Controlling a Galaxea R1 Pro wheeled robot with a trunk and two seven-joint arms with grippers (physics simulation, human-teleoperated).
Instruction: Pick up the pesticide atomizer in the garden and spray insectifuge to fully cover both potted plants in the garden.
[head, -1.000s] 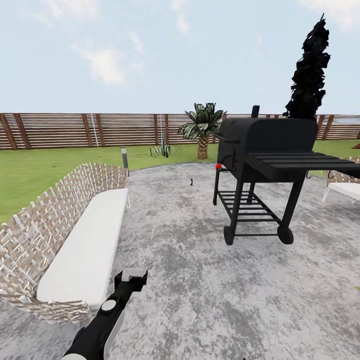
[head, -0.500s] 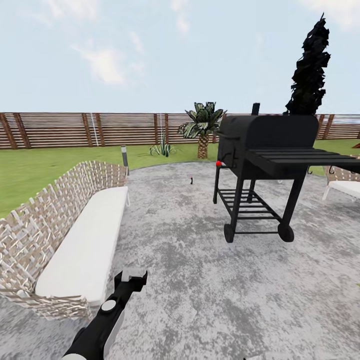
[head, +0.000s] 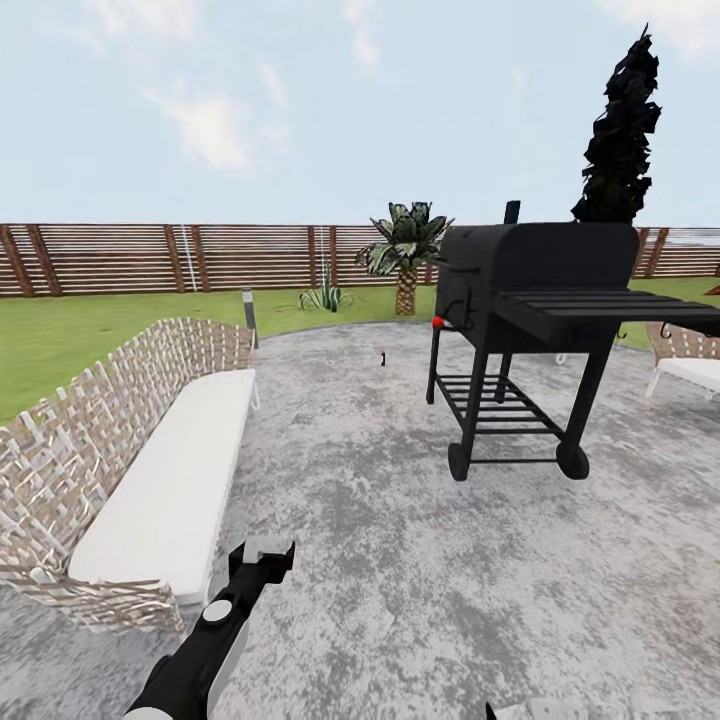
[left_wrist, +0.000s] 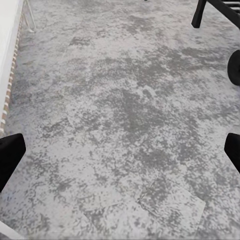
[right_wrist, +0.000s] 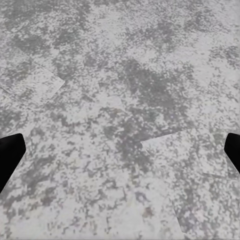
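Over the last second the head view has shifted slightly, the black wheeled barbecue grill (head: 530, 330) and white-cushioned woven wicker bench (head: 130, 470) sliding in frame together: the camera is moving, so the robot is judged in transit. The small dark pesticide atomizer (head: 383, 359) stands far ahead on the grey paved patio (head: 400, 560), near a spiky green potted plant (head: 323, 295). The left gripper (head: 262, 555) is held low and forward, fingers apart; the right gripper (right_wrist: 120, 155) likewise spread, empty.

small dark atomizer (head: 383, 359) upright on grey patio (head: 400, 560); spiky potted plant (head: 323, 296) on lawn (head: 60, 345)
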